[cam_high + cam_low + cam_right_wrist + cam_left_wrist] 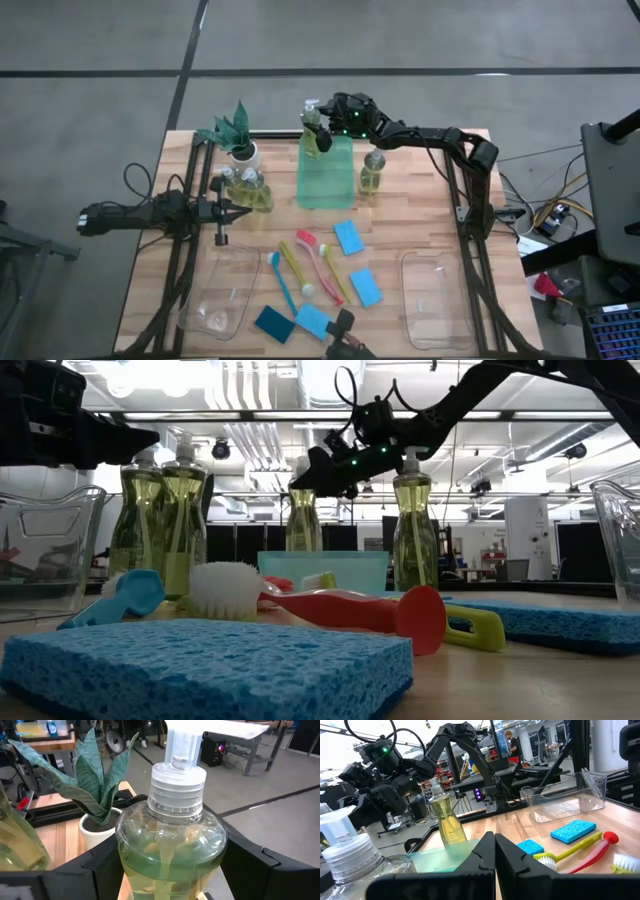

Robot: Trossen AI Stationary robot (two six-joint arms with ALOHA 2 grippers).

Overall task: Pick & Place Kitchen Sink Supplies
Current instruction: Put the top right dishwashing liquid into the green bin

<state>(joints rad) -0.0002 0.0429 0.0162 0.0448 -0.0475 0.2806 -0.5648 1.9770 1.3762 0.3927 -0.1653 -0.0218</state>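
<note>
A clear pump bottle of yellow-green soap is held upright in the air over the far end of the green tray. My right gripper is closed around it. A second bottle stands right of the tray, and two more stand left of it by the plant. Blue and teal sponges and red, yellow and blue brushes lie on the near half of the table. At the left, my left gripper is shut, holds nothing and points level toward the table's right. My right gripper holds the soap bottle by the wide shoulder of its body, just below the white collar, one finger on each side. The fingers come about level from the table's right side. The bottle stays upright. The tray wall hides its base in the low view.
A spiky green plant in a white pot stands just left of the held bottle. Clear plastic bins sit at the near left and near right. Arm frames run along both table sides.
</note>
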